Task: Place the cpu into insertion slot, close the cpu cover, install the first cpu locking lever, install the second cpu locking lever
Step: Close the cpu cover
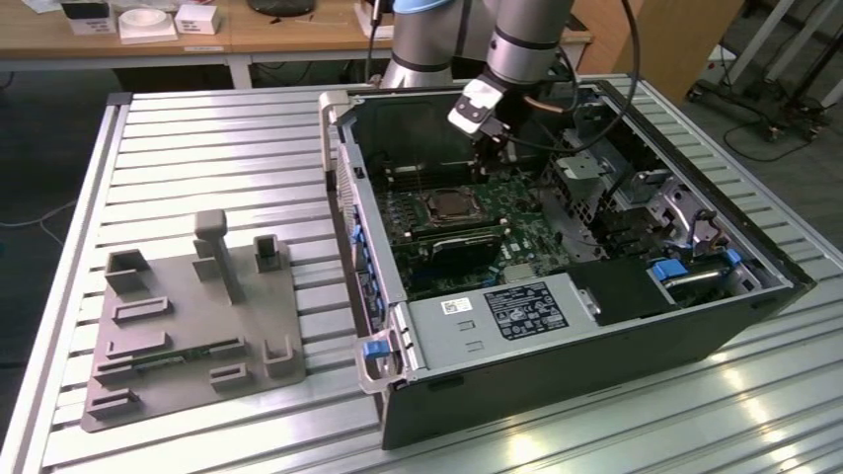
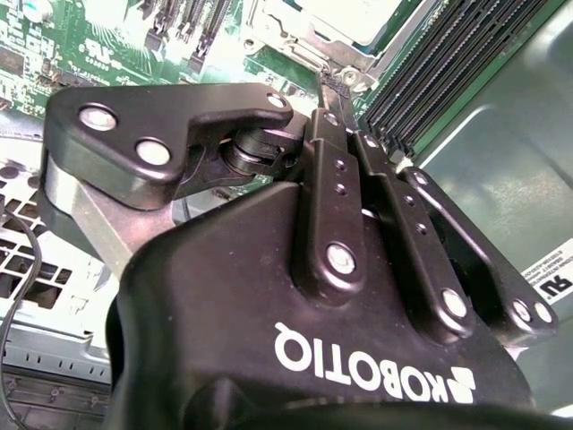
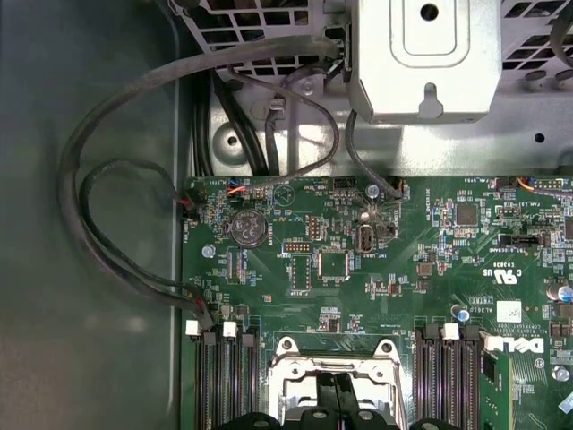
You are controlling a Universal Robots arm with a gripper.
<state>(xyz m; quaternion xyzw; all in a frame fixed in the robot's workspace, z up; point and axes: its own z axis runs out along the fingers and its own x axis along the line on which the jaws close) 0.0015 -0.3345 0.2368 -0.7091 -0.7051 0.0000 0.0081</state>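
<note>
PC case [image 1: 554, 326] on ribbed alu table [image 1: 197, 148], toward exterior view's right edge. Cpu [image 2: 349, 11] sits in insertion slot [image 1: 449, 205]. Cpu cover [image 3: 295, 358], stamped shiny steel frame, looks down. Prob lever stage. End effector [image 2: 333, 82] narrow, tips together at socket corner, can't tell if pinching anything. Needs precise tip placement over green pcb [image 3: 403, 269].

The arm [image 1: 527, 39] is showing silver-grey tubular segments and a pale blue joint cap [image 1: 421, 5], with a black cable [image 1: 634, 59] running down beside it. The gripper [image 2: 333, 85] is wearing a glossy black housing and linked black bars studded with round silver screws [image 2: 340, 258], and is carrying white lettering [image 2: 376, 372] across its body.
</note>
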